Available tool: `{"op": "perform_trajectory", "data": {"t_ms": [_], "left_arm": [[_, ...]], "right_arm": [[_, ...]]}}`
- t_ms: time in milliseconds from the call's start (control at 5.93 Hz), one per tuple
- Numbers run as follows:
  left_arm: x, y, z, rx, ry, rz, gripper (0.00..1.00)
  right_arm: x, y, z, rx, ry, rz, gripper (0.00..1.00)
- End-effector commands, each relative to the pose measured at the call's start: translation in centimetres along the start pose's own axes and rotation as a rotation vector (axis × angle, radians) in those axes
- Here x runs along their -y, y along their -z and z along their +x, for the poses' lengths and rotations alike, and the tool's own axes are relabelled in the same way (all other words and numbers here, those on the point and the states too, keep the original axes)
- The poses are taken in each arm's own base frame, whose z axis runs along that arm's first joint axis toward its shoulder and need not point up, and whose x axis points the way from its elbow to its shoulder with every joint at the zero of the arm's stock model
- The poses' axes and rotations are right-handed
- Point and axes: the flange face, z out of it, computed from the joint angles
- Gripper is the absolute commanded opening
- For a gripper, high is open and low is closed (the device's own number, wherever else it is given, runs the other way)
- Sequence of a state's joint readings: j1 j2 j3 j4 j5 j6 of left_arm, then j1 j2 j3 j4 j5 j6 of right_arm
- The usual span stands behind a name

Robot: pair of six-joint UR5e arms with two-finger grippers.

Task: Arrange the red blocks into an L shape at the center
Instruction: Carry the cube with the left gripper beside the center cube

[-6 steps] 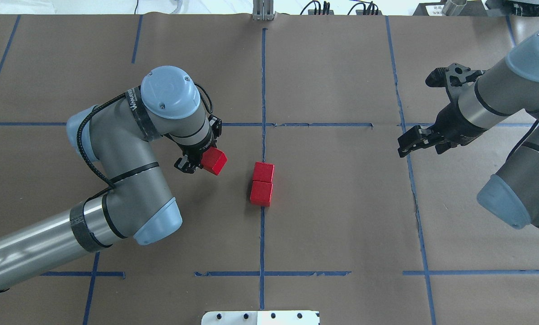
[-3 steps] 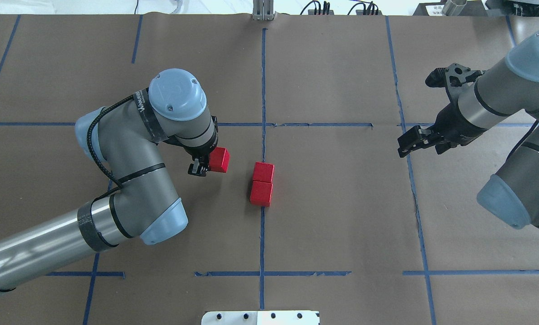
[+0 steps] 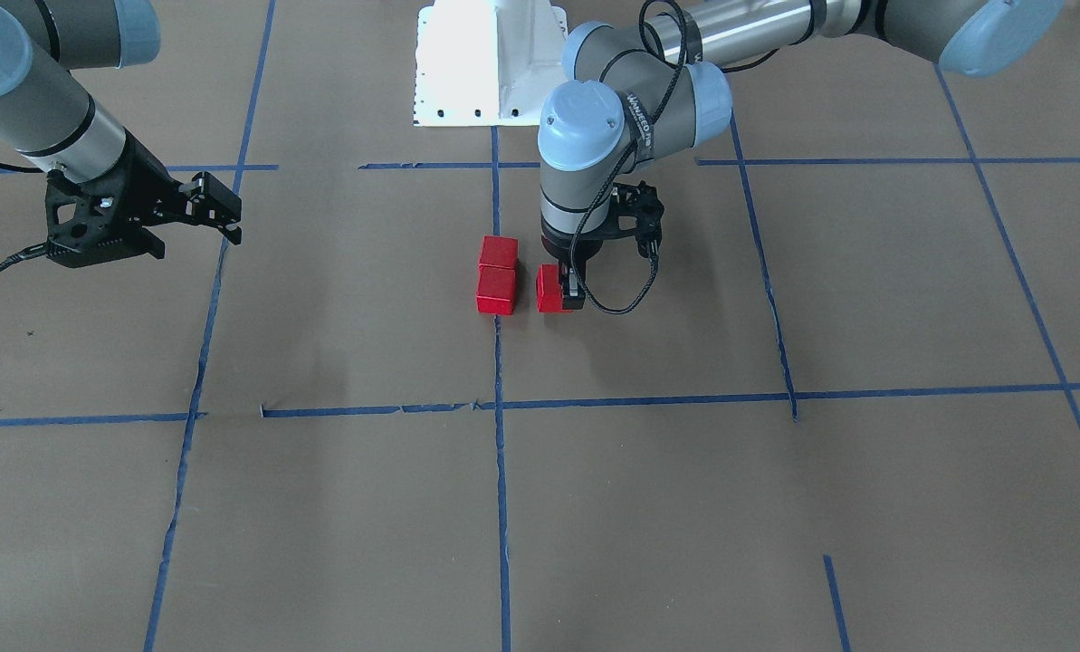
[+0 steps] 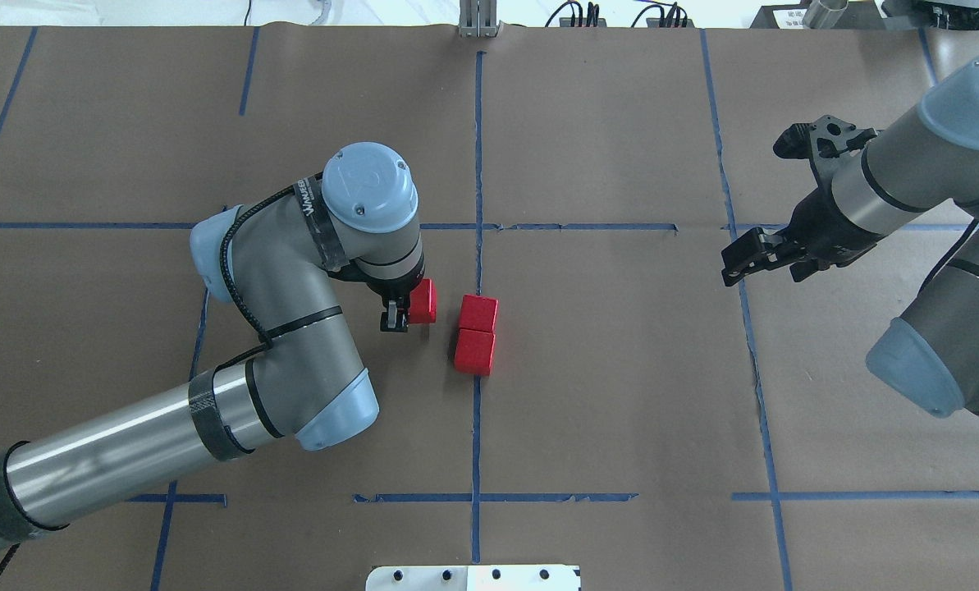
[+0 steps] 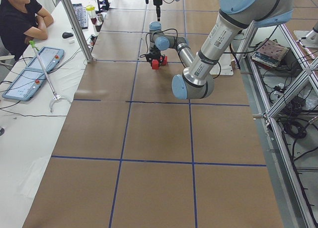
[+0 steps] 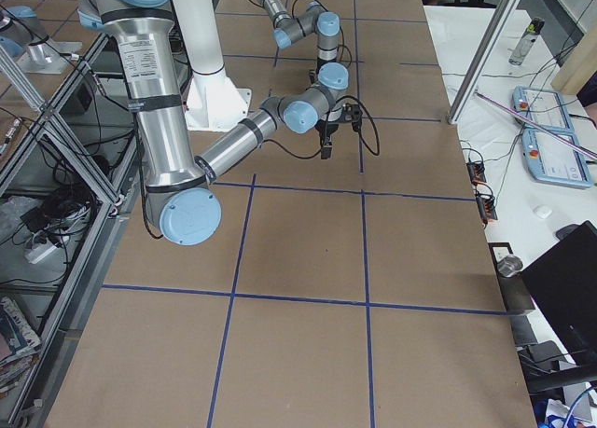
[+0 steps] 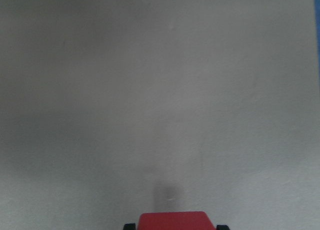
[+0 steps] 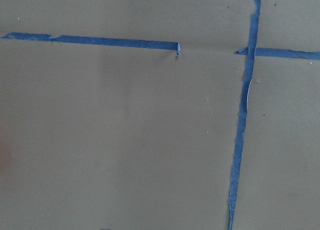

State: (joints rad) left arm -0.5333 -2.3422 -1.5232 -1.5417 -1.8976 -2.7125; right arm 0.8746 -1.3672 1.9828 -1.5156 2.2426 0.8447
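Two red blocks (image 4: 478, 313) (image 4: 474, 351) lie touching in a row on the vertical blue tape line (image 4: 478, 164) at the centre; they also show in the front view (image 3: 498, 251) (image 3: 495, 291). My left gripper (image 4: 411, 305) is shut on the third red block (image 4: 423, 300) and holds it low over the paper, a small gap to the left of the far block of the pair. The left wrist view shows this block (image 7: 172, 221) between two black fingertips. My right gripper (image 4: 730, 267) is open and empty, far to the right.
The white robot base (image 3: 490, 63) stands at the table's near edge behind the pair. Blue tape lines (image 4: 587, 226) divide the brown paper into cells. An operator (image 5: 20, 19) sits beside the table's far side, with tablets (image 5: 30, 69) on it.
My left arm has moved slightly right with the red block, a little closer to the pair. The right arm and the two blocks have not moved.
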Motion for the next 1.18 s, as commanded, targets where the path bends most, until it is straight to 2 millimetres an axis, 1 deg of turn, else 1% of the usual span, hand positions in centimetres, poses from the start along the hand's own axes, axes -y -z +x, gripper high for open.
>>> {"op": "perform_trajectory", "data": {"t_ms": [0,337,1012], "left_arm": [[-1.78,-0.36,0.09,0.007,-0.003,0.004,0.00],[-2.01,-1.04,0.18,0.014,-0.005,0.015,0.00],[-2.60,-1.01,0.20,0.001,-0.018,0.015,0.00]], "right_arm": [[-0.04,0.09,-0.10,0.003,-0.008,0.000,1.00],[-0.04,-0.01,0.03,0.000,-0.010,0.000,1.00],[-0.01,0.03,-0.05,0.001,-0.007,0.000,1.00]]}}
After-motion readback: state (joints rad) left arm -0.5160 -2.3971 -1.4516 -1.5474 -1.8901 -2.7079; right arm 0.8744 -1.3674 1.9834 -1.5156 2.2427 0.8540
